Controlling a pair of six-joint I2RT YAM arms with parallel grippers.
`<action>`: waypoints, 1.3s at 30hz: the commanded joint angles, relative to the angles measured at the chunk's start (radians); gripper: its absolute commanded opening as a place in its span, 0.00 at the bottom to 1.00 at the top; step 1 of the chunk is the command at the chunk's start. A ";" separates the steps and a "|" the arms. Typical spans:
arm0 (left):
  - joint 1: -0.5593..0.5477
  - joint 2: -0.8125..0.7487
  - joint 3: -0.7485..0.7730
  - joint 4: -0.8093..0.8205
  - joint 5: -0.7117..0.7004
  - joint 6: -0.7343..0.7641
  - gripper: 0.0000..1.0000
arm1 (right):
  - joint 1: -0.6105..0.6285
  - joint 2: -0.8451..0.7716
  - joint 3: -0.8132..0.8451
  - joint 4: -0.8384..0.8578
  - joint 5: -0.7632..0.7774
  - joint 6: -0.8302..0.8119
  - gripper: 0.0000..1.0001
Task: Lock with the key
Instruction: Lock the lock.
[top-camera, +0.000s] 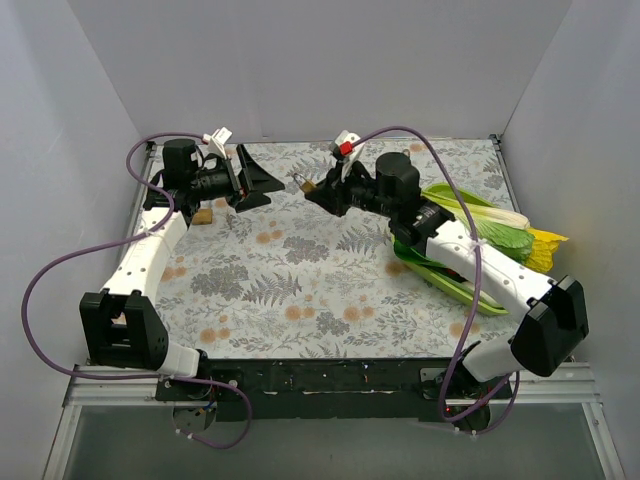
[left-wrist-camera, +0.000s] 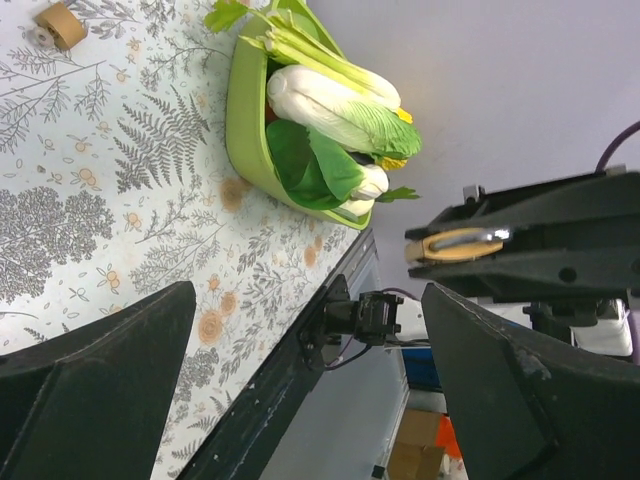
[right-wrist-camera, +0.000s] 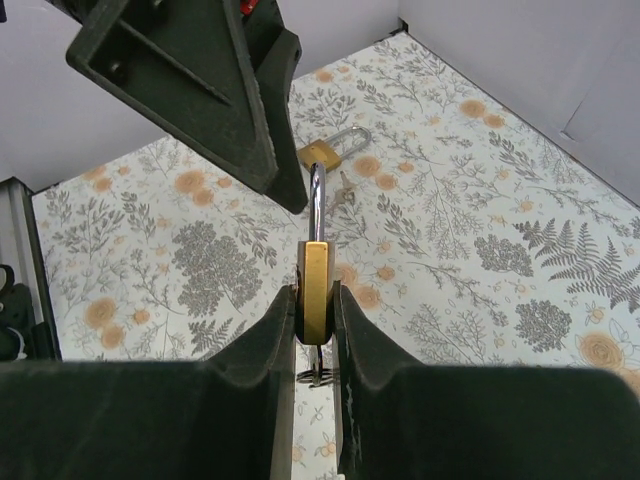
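My right gripper (right-wrist-camera: 314, 300) is shut on a brass padlock (right-wrist-camera: 316, 285), held upright above the table with its steel shackle pointing away, edge-on. A key ring (right-wrist-camera: 318, 375) hangs below the padlock's body between my fingers. In the top view the right gripper (top-camera: 310, 190) holds this padlock (top-camera: 300, 183) at the far middle. My left gripper (top-camera: 258, 180) is open and empty, facing the padlock from the left, a short gap away. In the left wrist view the open left gripper (left-wrist-camera: 310, 400) faces the padlock (left-wrist-camera: 455, 243), which sits to the upper right.
A second brass padlock (right-wrist-camera: 322, 152) with keys lies on the floral table mat (right-wrist-camera: 480, 200) beyond the left gripper's fingers (right-wrist-camera: 200, 80); it shows as a tan object (top-camera: 203, 215) in the top view. A green tray (top-camera: 450, 280) of bok choy stands under the right arm. White walls surround the table.
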 joint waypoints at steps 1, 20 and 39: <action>-0.004 -0.046 -0.003 0.047 -0.028 -0.030 0.98 | 0.075 0.023 0.000 0.136 0.182 0.046 0.01; -0.004 -0.078 -0.083 0.202 0.056 -0.137 0.82 | 0.173 0.127 0.058 0.191 0.331 0.112 0.01; -0.044 -0.109 -0.148 0.228 0.015 -0.168 0.59 | 0.209 0.147 0.064 0.219 0.335 0.118 0.01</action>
